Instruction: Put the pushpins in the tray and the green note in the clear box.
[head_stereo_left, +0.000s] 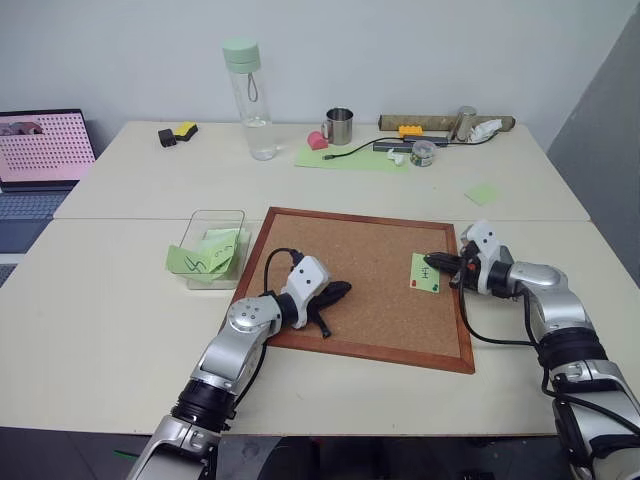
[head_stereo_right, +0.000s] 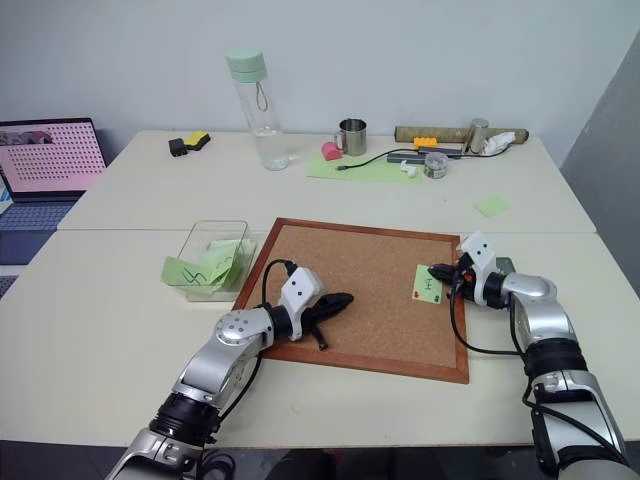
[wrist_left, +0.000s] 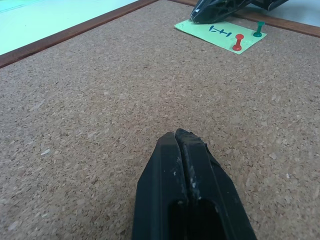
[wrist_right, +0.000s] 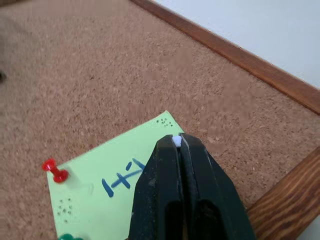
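The right gripper (wrist_right: 177, 142) sits shut over the note (wrist_right: 100, 192), pinching a small white pinhead at the note's far corner. The red pin (wrist_right: 56, 171) and green pin (wrist_right: 70, 237) lie toward its 8 o'clock in the right wrist view. The left gripper (wrist_left: 180, 137), shut and empty, is farther off on the corkboard (head_stereo_left: 370, 270).

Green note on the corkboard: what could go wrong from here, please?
1. The right gripper has its jaws shut at one corner of the green note, while the red pin and the green pin still stand in its opposite edge. A pull that catches the paper may tear it.
2. The small white piece between the jaw tips looks barely held and may slip out.
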